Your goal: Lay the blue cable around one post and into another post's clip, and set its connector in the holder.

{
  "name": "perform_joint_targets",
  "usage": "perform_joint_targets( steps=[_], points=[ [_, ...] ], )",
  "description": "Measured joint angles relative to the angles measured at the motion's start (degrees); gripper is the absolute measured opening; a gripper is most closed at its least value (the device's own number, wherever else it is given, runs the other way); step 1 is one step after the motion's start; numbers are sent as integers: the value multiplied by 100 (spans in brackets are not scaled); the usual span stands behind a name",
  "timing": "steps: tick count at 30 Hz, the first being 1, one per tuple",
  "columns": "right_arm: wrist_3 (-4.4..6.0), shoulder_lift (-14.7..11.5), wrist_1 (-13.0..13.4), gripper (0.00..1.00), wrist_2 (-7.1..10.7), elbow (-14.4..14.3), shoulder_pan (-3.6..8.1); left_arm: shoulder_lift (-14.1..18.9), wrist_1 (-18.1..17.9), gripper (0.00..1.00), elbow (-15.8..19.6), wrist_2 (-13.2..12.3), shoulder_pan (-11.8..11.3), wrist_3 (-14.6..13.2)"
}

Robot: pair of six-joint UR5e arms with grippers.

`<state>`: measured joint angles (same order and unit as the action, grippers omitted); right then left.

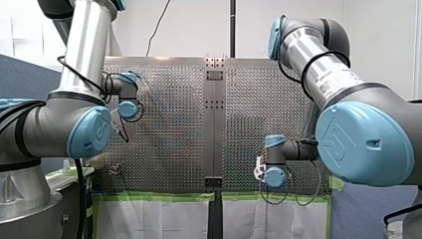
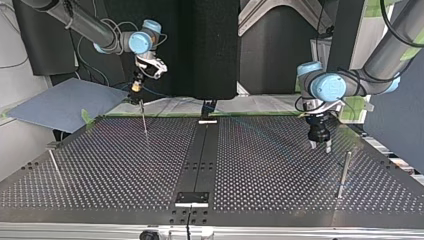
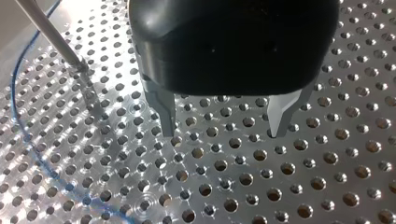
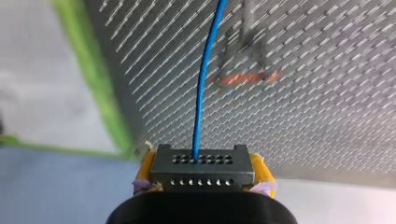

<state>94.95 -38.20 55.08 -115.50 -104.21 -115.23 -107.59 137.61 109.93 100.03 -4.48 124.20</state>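
**Right jaws:** pinching the connector (image 4: pixel 201 170), with a yellow pad on each of its short sides, held up off the bench (image 4: pixel 327 116).

**Blue cable** (image 4: pixel 201 93): leaves the connector's holed face straight and runs out over the bench. In the left wrist view it lies slack on the holes, curving near a thin post (image 3: pixel 51 39). I cannot tell whether it touches the post.

**Left jaws:** spread with nothing between them, tips just above the bench, well apart from the right jaws.

**Holder, clip:** not made out. An orange blur ahead of the connector is too unclear to name.

**Step in hand, as I judge it:** carry the connector end so the cable wraps a post.

**To do it well:**
- Keep the pinch square on the connector.
- Pull along the cable's own line, never sideways at the connector.
- Sweep wide of the post, but low enough for the cable to catch it.
- Bring the left jaws to the slack, ready to pin it.
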Motion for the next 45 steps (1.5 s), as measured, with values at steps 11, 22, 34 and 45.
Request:
perform_joint_targets(
  steps=[11, 22, 34, 45],
  points=[
    [3, 428, 526, 0, -19, -527, 184, 2, 4, 98, 1, -3, 20, -1],
    [101, 464, 1104, 0, 447, -1104, 689, 2, 12, 98, 0, -6, 50, 6],
    [317, 852, 1710, 0, 1099, -1267, 1343, 0, 71, 98, -101, -5, 46, 63],
    [66, 835, 1451, 0, 1649, -809, 1726, 1, 100, 98, -108, 107, 48, -19]
  ],
)
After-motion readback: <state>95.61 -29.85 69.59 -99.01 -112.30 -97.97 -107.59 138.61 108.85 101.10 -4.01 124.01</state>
